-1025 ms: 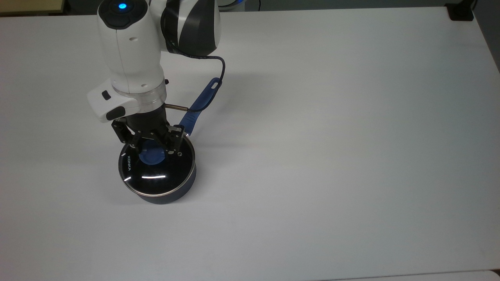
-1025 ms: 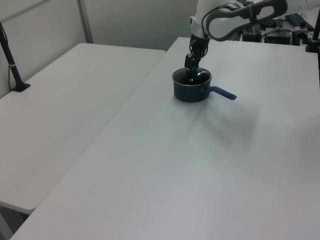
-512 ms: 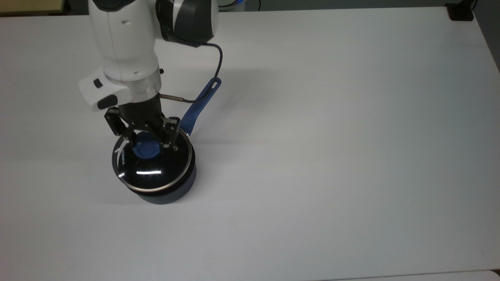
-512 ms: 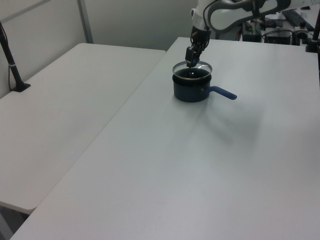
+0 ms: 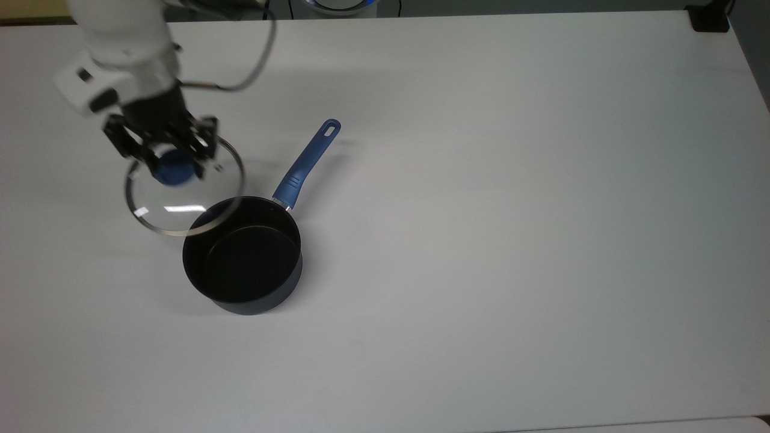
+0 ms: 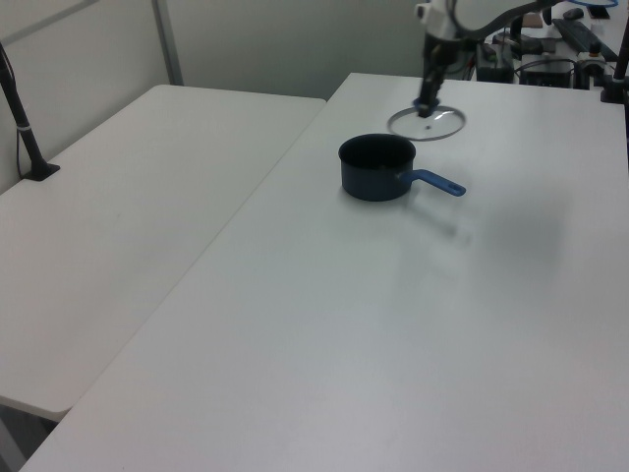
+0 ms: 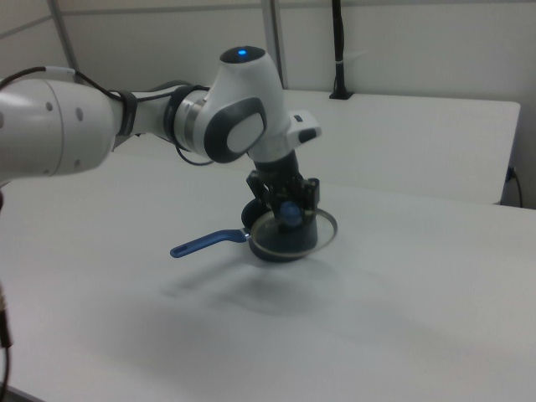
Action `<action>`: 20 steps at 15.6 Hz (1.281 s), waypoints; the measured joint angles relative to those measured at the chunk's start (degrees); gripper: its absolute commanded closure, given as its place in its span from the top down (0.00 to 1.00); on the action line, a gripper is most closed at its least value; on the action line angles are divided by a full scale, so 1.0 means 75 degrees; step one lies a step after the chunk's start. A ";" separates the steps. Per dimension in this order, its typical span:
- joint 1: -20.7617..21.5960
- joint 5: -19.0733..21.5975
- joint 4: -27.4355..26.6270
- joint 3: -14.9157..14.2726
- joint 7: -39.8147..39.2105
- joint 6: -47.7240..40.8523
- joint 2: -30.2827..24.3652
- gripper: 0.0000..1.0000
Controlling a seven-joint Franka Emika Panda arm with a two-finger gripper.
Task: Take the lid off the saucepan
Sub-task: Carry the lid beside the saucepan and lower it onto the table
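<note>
With the fingers [image 5: 173, 157] closed on its blue knob, the lid [image 5: 183, 187] hangs clear of the open saucepan [image 5: 243, 255], so carry it level over bare worktop [image 5: 511, 210] before lowering gently.

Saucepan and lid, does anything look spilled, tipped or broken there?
Nothing stands out. The saucepan sits upright and empty on the table, and the gripper holds the lid by its knob, raised, intact.

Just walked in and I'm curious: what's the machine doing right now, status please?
Hand shut on the lid's blue knob. Lid lifted clear of the saucepan, held in the air off to one side. Nothing in the way.
</note>
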 measured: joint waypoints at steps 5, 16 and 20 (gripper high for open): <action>-0.1180 0.0000 -0.1364 0.0481 -0.1916 0.0266 -0.0774 0.38; -0.0938 -0.0001 -0.3722 0.0615 -0.1974 0.2223 -0.1204 0.37; -0.0410 0.0000 -0.4158 0.0627 -0.1497 0.2223 -0.1483 0.37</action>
